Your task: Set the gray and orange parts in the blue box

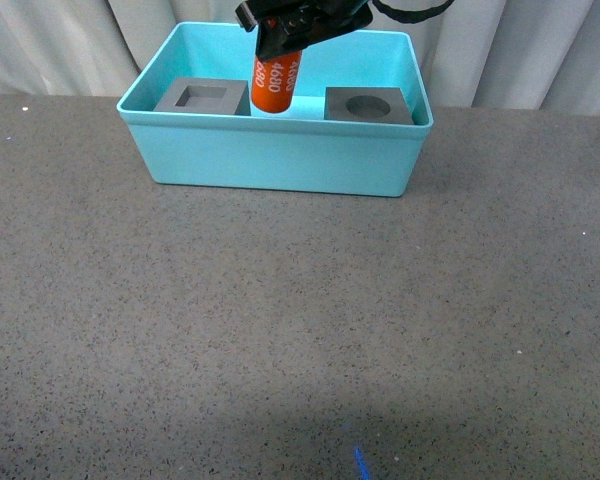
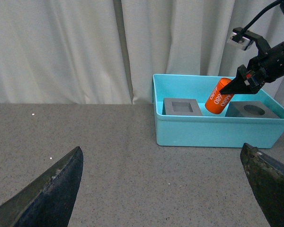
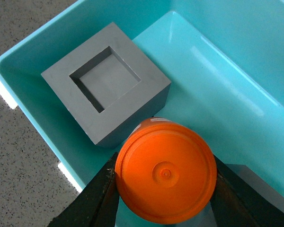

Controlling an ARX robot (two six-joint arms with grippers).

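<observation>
Orange cylinder (image 1: 274, 85): was clamped in right hand (image 1: 280, 45), tilted over turquoise bin (image 1: 280, 155) between square-recess cube (image 1: 202, 98) and round-recess cube (image 1: 368, 105), apparently for release. Left hand (image 2: 161, 151): was spread apart, empty.

Soft, even light fills all three views, and a pale curtain (image 1: 70, 45) glows bright behind the scene. In the front view a broad, faint shadow darkens the near edge of the gray table (image 1: 300, 440), while the blue box (image 1: 280, 160) casts only thin shade at its base. In the left wrist view the left gripper (image 2: 161, 149) shows its fingers (image 2: 52, 189) dark and soft-edged in the foreground. In the right wrist view white glare streaks the box floor, the orange cylinder (image 3: 165, 156) looks fairly sharp, and the right gripper (image 3: 164, 189) has its fingers (image 3: 97, 201) in deep shadow.
</observation>
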